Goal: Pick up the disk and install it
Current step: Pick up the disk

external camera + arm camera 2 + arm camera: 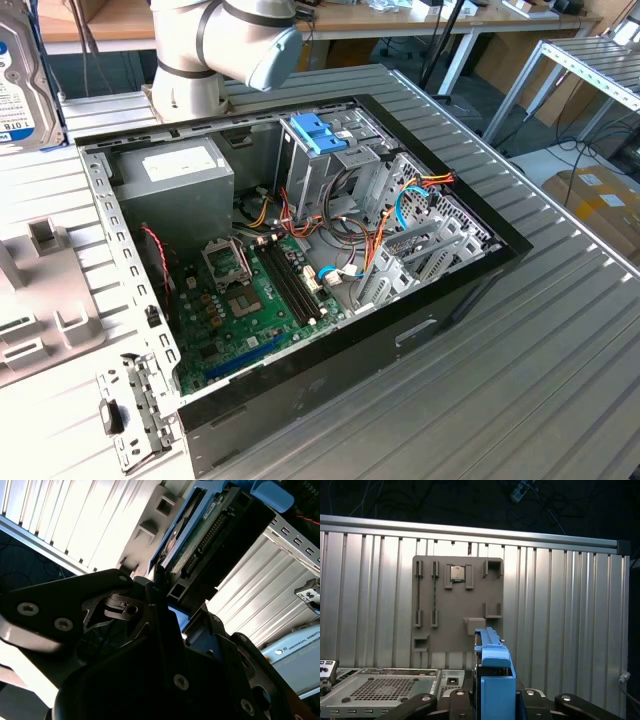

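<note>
The black gripper [492, 702] squeezes one end of the flat dark disk with blue rails [492, 655]; it seems stiff, heavy, breakable.

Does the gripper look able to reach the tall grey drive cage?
Probably yes: the open black computer case leaves the tall grey drive cage uncovered above, though the gripper holds the blue-railed dark disk.

The ribbed aluminium counter [560, 330] carries an open computer case [330, 372] at its middle in the exterior view, lying on its side. At nine o'clock from the case lies a grey moulded holder plate [40, 300]. A small perforated metal bracket [135, 420] is at seven o'clock, and the arm's base [190, 85] stands at eleven o'clock.
</note>
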Tool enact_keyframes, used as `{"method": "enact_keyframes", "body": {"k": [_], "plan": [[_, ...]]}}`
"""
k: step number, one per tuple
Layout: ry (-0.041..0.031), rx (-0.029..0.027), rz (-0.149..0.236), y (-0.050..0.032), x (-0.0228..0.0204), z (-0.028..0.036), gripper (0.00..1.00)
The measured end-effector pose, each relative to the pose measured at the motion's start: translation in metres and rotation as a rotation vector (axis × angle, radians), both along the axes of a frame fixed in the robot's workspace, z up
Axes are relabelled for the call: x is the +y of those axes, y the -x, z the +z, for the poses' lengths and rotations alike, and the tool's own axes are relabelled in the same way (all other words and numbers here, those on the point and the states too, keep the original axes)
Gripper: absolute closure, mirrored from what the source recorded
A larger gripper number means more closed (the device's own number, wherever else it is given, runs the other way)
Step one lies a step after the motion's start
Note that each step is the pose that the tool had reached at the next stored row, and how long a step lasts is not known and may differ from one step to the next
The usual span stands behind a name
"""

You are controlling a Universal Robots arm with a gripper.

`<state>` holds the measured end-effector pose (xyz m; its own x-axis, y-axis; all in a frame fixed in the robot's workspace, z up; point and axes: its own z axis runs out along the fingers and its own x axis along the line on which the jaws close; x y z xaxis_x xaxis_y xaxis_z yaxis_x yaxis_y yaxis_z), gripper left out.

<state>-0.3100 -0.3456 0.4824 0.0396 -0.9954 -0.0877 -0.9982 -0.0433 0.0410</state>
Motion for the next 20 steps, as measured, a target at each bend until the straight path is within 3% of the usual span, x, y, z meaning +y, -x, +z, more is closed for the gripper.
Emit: {"method": "enact_keyframes", "body": {"k": [20], "plan": [[0.0000,0.0000,0.000,-0.0107,-0.0020,-0.0012,0.63]]}}
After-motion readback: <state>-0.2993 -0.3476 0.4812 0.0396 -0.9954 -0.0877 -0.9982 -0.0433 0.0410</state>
